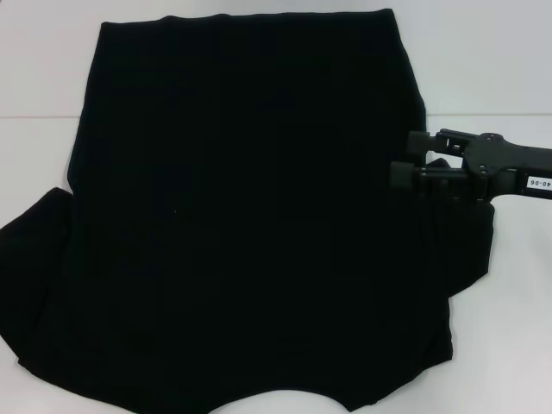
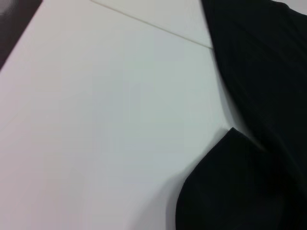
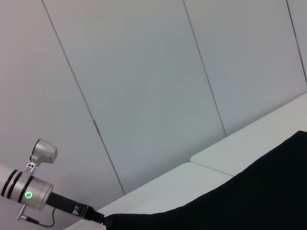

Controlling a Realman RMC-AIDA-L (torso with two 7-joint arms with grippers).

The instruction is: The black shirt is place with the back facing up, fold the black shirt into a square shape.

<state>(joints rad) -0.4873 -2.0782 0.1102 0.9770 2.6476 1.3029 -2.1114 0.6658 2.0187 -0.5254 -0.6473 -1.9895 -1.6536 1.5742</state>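
White table [image 1: 483,60], pale panelled wall [image 3: 144,86]

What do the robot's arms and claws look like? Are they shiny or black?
The right gripper is matte black, made of chunky blocky parts with squared fingers, and carries a small white label with printed digits. In the right wrist view, the other arm is silvery metal, round, ringed with black bands, with a glowing green light and a thin cable.

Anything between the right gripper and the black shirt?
Nothing: in the head view the right gripper sits directly over the black shirt's right edge.
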